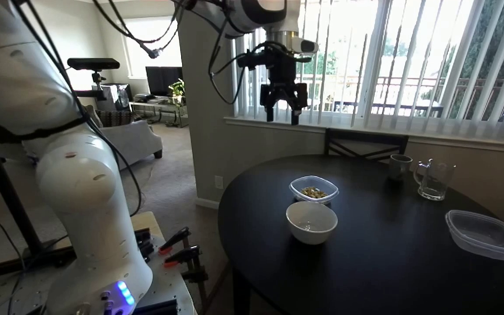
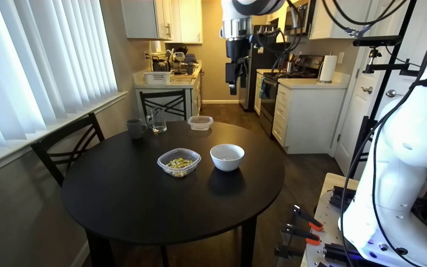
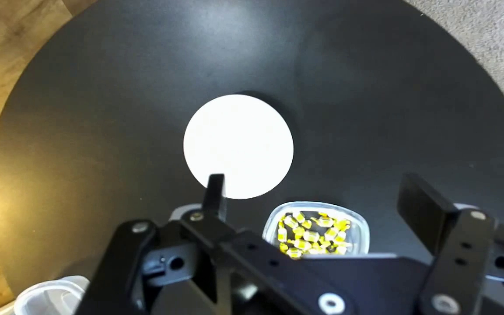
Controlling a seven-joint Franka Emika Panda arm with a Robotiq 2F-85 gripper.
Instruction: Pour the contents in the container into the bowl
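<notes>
The container is a clear squarish plastic tub with yellowish bits in it; it stands on the table in both exterior views. In the wrist view the container lies between the fingers, its lower edge hidden by the gripper body. The white bowl stands upright right beside it, also in an exterior view. The bowl's inside looks bare there; in the wrist view the bowl is overexposed. My gripper is open and empty, pointing down, high above the table and apart from both.
A second clear tub without visible bits stands farther along the round black table. A clear glass mug and a grey mug stand near the window side. A dark chair is at the table's edge.
</notes>
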